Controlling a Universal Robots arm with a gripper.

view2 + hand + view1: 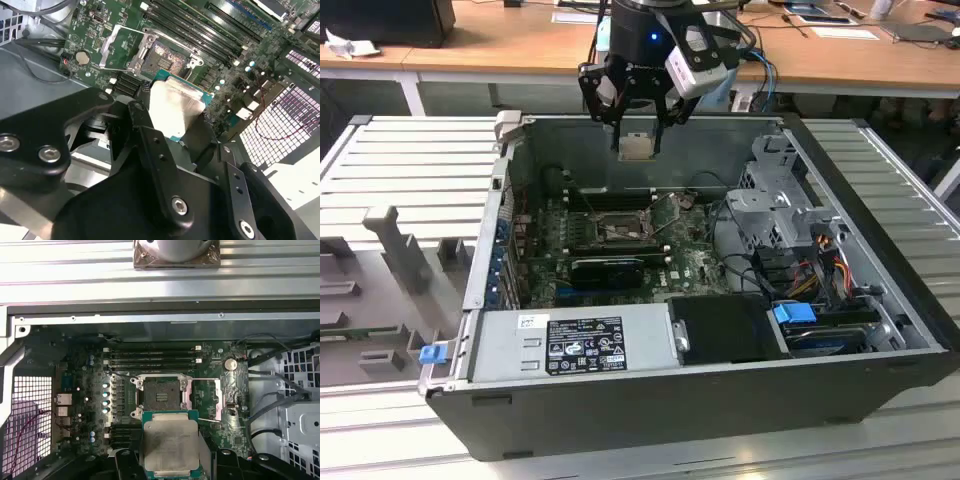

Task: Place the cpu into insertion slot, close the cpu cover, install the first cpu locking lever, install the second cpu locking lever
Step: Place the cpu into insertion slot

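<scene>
hand [637,126] grips cpu [636,147] | held high above uncovered insertion slot [160,394]

Exterior view: high over PC case [620,410]; both wrist views close, share mobo [210,362] [100,30].

Even overhead room light brightens the ribbed silver metal bench [410,170] beside the black gripper [637,140]; the open dark-grey computer case [720,400] beneath it lies in shade. Glare bleaches the pale silver-beige square cpu [175,107] in its grip (nearly white in the second wrist view), and a purple cast tints the perforated metal panel [30,415] off to one side.
</scene>
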